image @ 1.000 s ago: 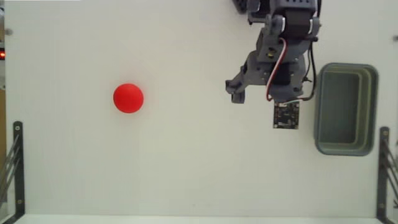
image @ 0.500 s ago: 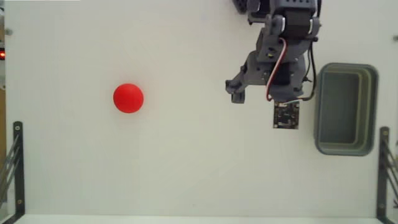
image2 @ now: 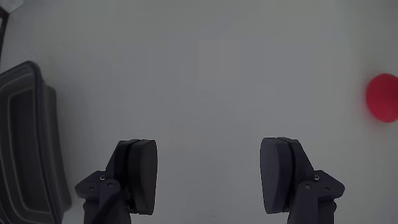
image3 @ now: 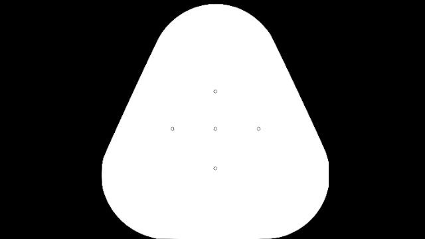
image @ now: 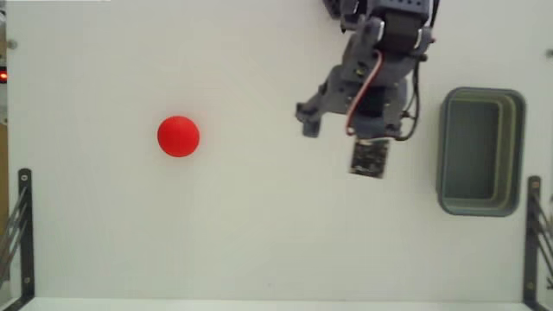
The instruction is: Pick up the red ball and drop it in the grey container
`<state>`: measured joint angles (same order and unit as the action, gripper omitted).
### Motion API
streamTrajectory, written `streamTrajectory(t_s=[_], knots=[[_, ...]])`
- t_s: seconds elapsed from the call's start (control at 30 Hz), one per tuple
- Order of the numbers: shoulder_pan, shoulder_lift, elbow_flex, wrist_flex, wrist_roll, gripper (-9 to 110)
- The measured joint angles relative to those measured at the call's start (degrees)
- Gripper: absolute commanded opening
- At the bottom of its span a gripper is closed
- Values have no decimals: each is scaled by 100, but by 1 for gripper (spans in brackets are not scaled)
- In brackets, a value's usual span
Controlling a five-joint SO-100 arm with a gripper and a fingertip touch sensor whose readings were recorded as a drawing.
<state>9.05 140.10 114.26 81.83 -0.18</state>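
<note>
Now the empty, wide-open claw (image2: 211,177) has swung left, away from the grey container (image: 480,151).

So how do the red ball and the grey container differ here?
The red ball is a small bright sphere; the grey container is a far larger, dull, rounded-corner rectangular tub. The ball is solid-looking, the container hollow and empty. In the fixed view the ball lies left of the arm, the container right. Both rest on the white table, untouched.
</note>
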Motion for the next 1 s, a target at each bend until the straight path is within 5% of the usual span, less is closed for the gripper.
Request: streamTrajectory(t_s=[1.0], knots=[[1617,0,0,0,0,110]])
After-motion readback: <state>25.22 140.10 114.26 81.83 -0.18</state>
